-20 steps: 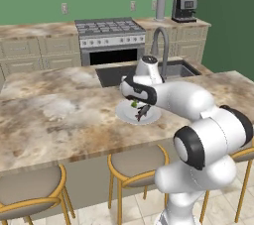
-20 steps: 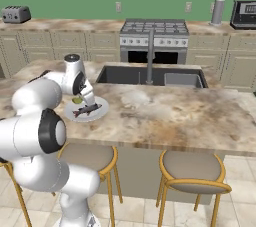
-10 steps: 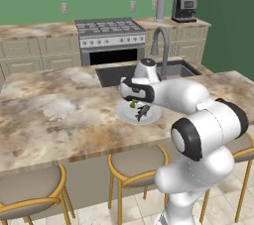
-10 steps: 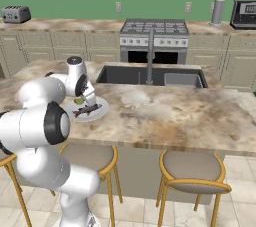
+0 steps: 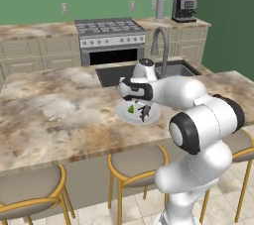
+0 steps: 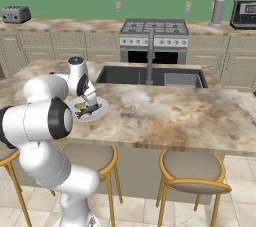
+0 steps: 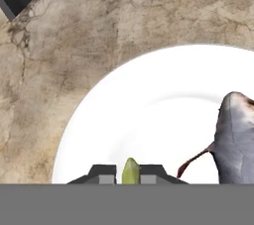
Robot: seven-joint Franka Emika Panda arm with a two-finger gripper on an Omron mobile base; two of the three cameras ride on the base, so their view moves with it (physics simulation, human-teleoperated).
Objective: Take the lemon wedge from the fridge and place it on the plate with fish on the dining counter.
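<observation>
The white plate (image 5: 152, 118) (image 6: 101, 107) (image 7: 149, 105) with a dark grey fish (image 5: 144, 113) (image 6: 88, 112) (image 7: 237, 140) lies on the dining counter (image 5: 49, 120) (image 6: 175, 116) in front of the sink. My gripper (image 5: 135, 104) (image 6: 84, 103) (image 7: 130, 175) points down over the plate's left part, open a little around the small yellow-green lemon wedge (image 5: 131, 109) (image 6: 80, 106) (image 7: 130, 168). The wedge sits just above or on the plate surface, beside the fish. The fridge is out of view.
A dark inset sink (image 5: 124, 73) (image 6: 150, 76) and curved steel faucet (image 5: 161, 45) (image 6: 150, 53) lie just behind the plate. Round stools (image 5: 136, 162) (image 6: 192, 168) stand along the counter's near edge. The stove (image 5: 106, 33) stands on the back wall.
The arm's elbow has swung a little up and toward the counter. The hand stays over the plate with the wedge between its fingers.
</observation>
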